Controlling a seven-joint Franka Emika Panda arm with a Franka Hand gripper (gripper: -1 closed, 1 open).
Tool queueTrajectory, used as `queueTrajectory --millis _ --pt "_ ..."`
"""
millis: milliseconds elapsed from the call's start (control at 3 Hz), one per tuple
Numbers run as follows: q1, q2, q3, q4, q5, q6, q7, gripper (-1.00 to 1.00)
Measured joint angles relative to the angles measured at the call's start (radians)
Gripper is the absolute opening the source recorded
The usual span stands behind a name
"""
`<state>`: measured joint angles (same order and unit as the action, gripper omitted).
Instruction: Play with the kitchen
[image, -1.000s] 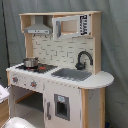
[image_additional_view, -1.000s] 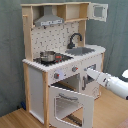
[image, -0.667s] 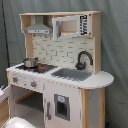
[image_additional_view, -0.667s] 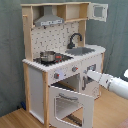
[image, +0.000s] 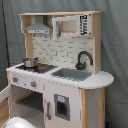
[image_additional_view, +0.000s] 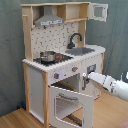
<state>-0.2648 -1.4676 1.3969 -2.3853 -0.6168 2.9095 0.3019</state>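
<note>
Arm at the front of the toy kitchen beside its open oven.

In the second exterior view the kitchen (image_additional_view: 60, 60) stands ahead of the gripper (image_additional_view: 85, 77), whose tip sits at the cabinet front just under the knobs (image_additional_view: 75, 69), beside the oven door (image_additional_view: 72, 104) hanging open below it. Whether its fingers are spread or closed cannot be told. Above it are the sink (image_additional_view: 82, 50), faucet (image_additional_view: 75, 39) and a pot (image_additional_view: 48, 56) on the stovetop (image_additional_view: 52, 60).

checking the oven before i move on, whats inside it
The oven door hangs open in the second exterior view, and the part of the cavity that shows looks bare. The door covers the rest, so its floor cannot be seen.
</note>
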Motion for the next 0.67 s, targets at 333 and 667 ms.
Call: queueTrajectory --millis 333,667 --pt "-0.035 -0.006 0.003 0.061 0.000 0.034 0.089 1.00" --pt "-0.077 -0.007 0.012 0.126 0.000 0.055 0.169 1.00"
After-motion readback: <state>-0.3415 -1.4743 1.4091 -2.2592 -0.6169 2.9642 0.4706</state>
